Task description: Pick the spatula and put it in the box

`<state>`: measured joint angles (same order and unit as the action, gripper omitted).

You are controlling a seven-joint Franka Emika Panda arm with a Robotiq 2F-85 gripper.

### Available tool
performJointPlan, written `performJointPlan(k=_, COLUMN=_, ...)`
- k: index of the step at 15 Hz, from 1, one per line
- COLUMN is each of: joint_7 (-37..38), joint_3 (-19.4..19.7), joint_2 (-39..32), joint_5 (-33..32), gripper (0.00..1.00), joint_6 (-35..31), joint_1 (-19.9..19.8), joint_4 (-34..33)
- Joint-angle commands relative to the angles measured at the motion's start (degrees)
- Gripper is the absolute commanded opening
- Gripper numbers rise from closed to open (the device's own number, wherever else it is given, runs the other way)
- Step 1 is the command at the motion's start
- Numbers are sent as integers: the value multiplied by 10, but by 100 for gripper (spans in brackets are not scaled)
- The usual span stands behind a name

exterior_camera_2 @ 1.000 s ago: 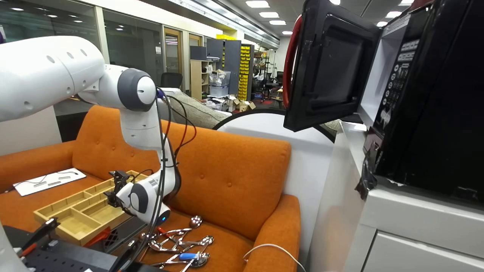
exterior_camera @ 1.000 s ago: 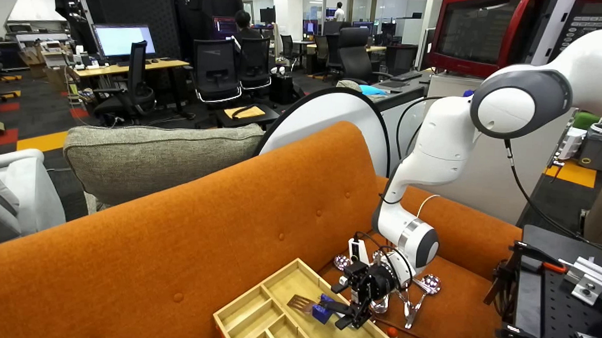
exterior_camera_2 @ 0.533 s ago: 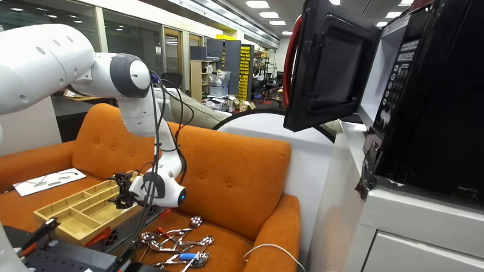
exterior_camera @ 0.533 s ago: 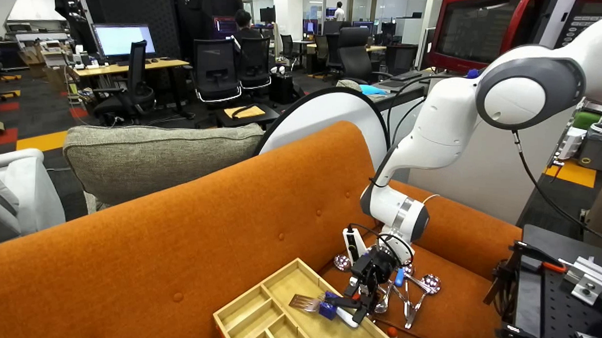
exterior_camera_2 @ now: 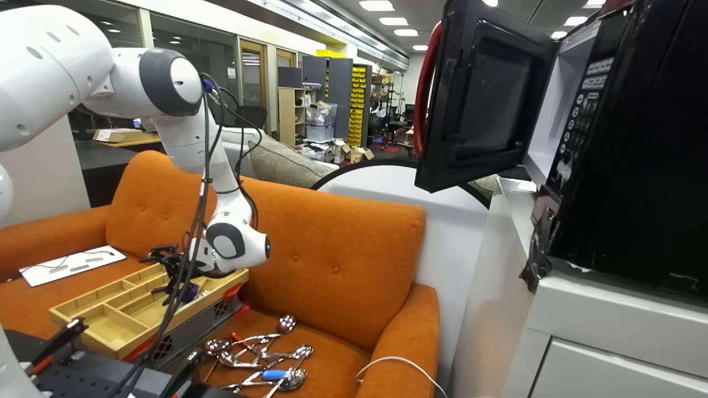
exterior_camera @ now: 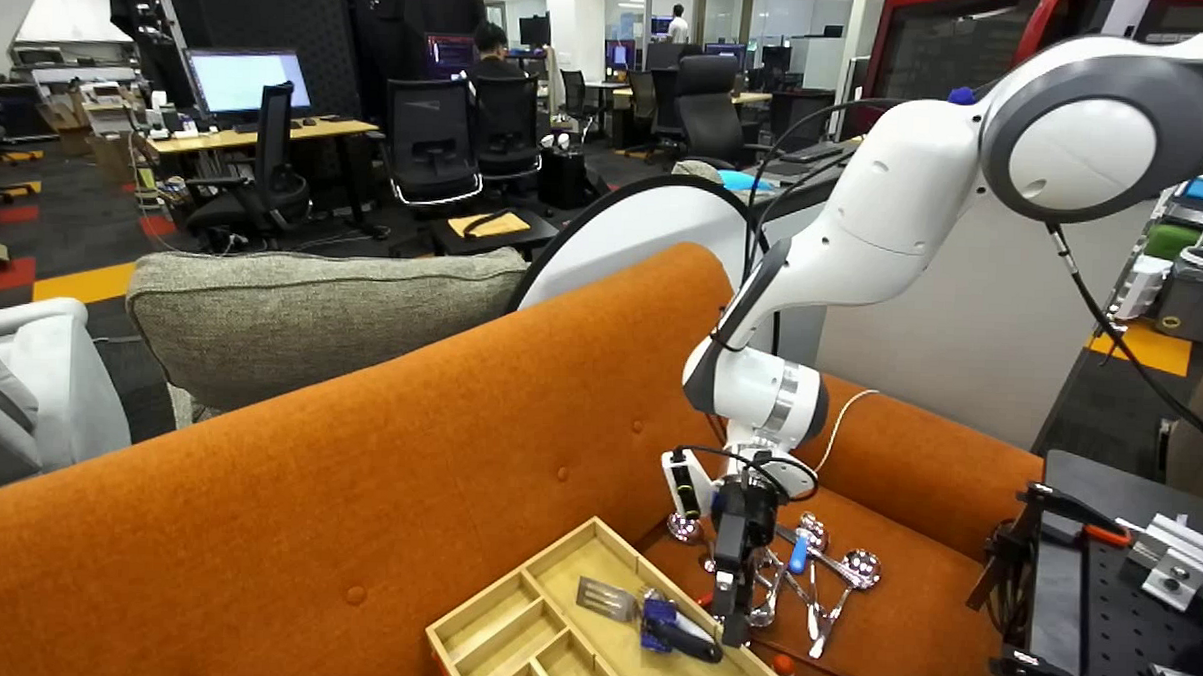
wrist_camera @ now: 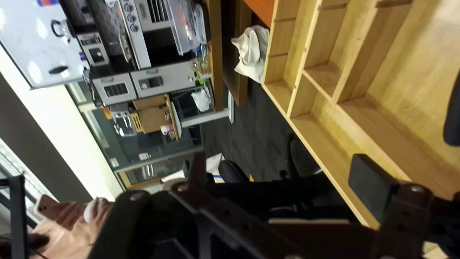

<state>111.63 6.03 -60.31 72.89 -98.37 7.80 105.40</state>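
The spatula (exterior_camera: 604, 598) lies in the pale wooden box (exterior_camera: 552, 611), its slotted metal head flat in the long compartment. Its dark handle (exterior_camera: 689, 642) points toward my gripper. A blue block (exterior_camera: 657, 625) sits at its neck; whether it is attached I cannot tell. A pale handle lies partly hidden beside it. My gripper (exterior_camera_2: 152, 275) is open above the box. In the wrist view the gripper (wrist_camera: 284, 172) has fingers wide apart with nothing between them. A rounded dark handle end (wrist_camera: 453, 115), probably the spatula's, shows at the right edge, outside the fingers.
The box stands on a dark grey crate in front of an orange sofa's backrest. Several shiny metal utensils (exterior_camera_2: 254, 351) lie on the seat beside it. A black table (exterior_camera: 1112, 616) with clamps is near. A white board (exterior_camera_2: 72, 266) lies on the seat. A microwave door (exterior_camera_2: 487, 94) hangs open.
My gripper has turned and tilted and the wrist has moved, with the arm lifting at the elbow. The spatula has shifted slightly; its handle now lies lower, apart from my fingers.
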Motion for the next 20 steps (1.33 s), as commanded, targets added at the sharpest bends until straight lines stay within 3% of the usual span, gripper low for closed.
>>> performJointPlan(k=1, joint_7=-6, joint_3=-20, joint_2=39, joint_5=-52, gripper=100, joint_6=-50, joint_1=50, joint_4=13)
performJointPlan(k=6, joint_7=-8, joint_3=-39, joint_2=62, joint_5=-151, gripper=100, joint_6=-102, joint_1=112, joint_4=6)
performJointPlan(k=10, joint_7=-27, joint_3=-45, joint_2=75, joint_5=-223, gripper=100, joint_6=-191, joint_1=131, joint_4=19)
performJointPlan(k=11, joint_7=-48, joint_3=-56, joint_2=78, joint_5=-216, gripper=100, joint_6=-226, joint_1=125, joint_4=26)
performJointPlan(k=12, joint_7=-10, joint_3=-64, joint_2=59, joint_5=-223, gripper=100, joint_6=-187, joint_1=108, joint_4=1)
performJointPlan(k=14, joint_7=-25, joint_3=-69, joint_2=59, joint_5=-224, gripper=100, joint_6=-215, joint_1=109, joint_4=4)
performJointPlan(k=20, joint_7=-31, joint_3=-70, joint_2=59, joint_5=-224, gripper=100, joint_6=-220, joint_1=110, joint_4=6)
